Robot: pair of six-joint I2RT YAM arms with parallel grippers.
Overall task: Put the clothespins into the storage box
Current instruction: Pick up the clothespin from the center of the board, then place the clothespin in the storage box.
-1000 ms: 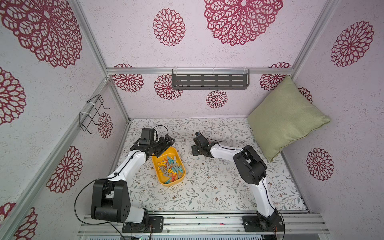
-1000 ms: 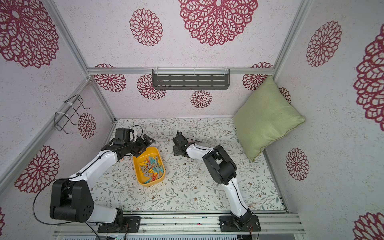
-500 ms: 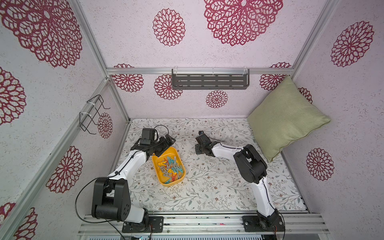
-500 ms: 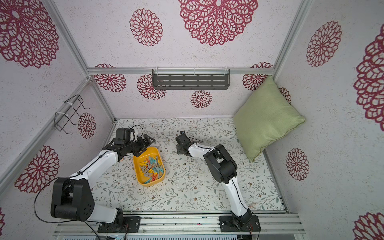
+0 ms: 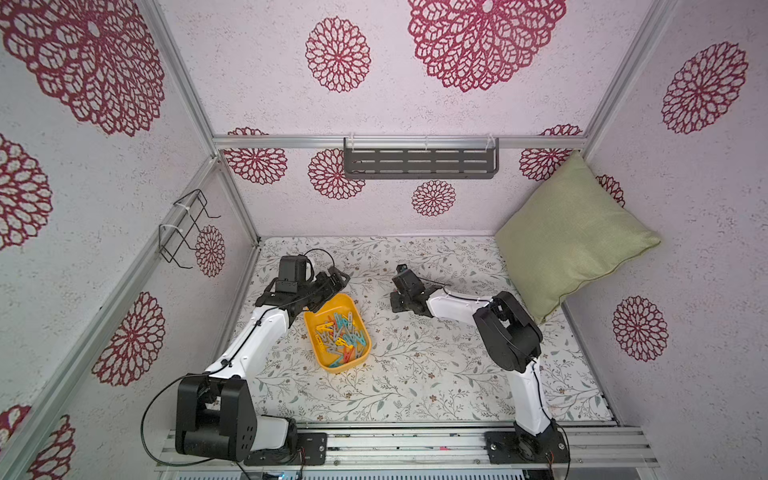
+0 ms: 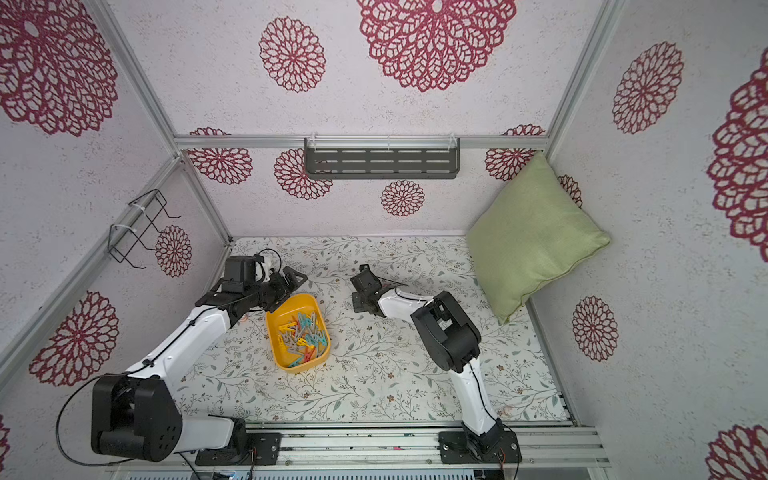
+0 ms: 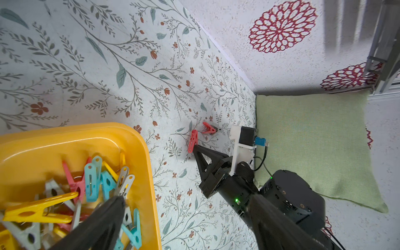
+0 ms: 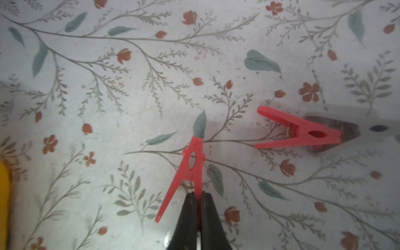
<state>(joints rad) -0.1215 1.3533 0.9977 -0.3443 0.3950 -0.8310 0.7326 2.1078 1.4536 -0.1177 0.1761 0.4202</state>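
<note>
Step in hand: pick-up of a loose clothespin. The right end effector (image 8: 198,195) is clenched on one leg of a red clothespin (image 8: 191,166). It pinches near the splayed end, and the closed tip points away from the wrist. We cannot tell whether this clothespin has cleared the desk (image 5: 415,374) or rests on it.

Just beside it a second red clothespin (image 8: 303,133) lies flat on its side. At that one's tip is a grey clothespin (image 8: 372,127), blurred and only partly in view.

In both top views the right end effector sits near the centre of the frame, to the right of the box (image 5: 332,306), with bare desk between them.

Container: the box is a shallow yellow tub with no lid, upright, left of centre in the frame. It holds a loose, tangled heap of clothespins (image 5: 341,337) in yellow, teal, grey and red. We cannot count them.

The left end effector (image 5: 337,278) hangs released at the box's far corner with nothing between its fingers.

Next move, as we judge it: lift, carry the clothespin leftward across the gap, and let go above the heap. The hold on a single leg is off-centre, so the clothespin may pivot or slip, and a steady lift suits. Two clothespins would then remain on the desk. The green cushion (image 5: 573,249) at the right of the frame plays no part.
</note>
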